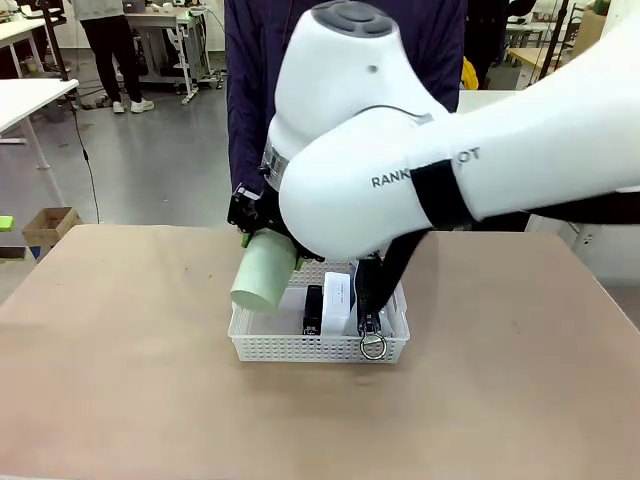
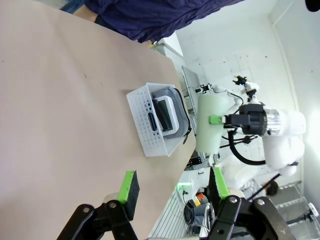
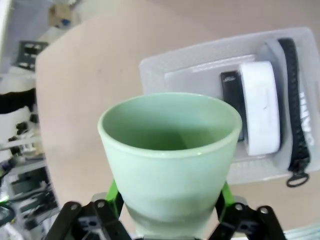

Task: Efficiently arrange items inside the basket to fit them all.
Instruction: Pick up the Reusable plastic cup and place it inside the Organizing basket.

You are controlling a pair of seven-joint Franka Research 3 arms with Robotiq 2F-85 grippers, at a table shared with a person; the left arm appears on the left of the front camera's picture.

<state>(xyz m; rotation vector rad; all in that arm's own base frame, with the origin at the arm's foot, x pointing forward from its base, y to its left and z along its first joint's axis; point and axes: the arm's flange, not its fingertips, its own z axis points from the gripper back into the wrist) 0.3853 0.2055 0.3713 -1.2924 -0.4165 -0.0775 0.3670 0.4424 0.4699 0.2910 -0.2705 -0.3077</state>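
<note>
Above the basket's left end, held tilted in the air: pale green cup [image 1: 264, 277], one item. Rigid and smooth-walled, probably ceramic or hard plastic, so likely slippery and liable to chip if dropped. The right gripper [image 3: 170, 200] pinches it across the outside of its body, one green pad on each side, mouth facing the wrist camera. That wide side grip looks sound; a rim grip would be riskier.

Below it, the basket [image 1: 262, 346]: shallow, white, perforated, light and slightly flexible by the look of it. Its left portion appears bare, and the cup hangs just over that part.

Inside, left to right in the front view:
- black stapler [image 1: 313, 310], stiff, dense-looking, lying lengthwise beside the box.
- small white box [image 1: 337, 304], rigid, light, touching the stapler's side.
- grey pouch [image 1: 385, 318], soft, on edge beside the white box as far as I can tell, its black zipper along the right edge and its metal ring [image 1: 373, 346] hanging over the near wall.

Well apart from the basket, raised over the bare table [image 1: 120, 380]: left gripper [image 2: 172, 192], fingers parted with nothing between them.
</note>
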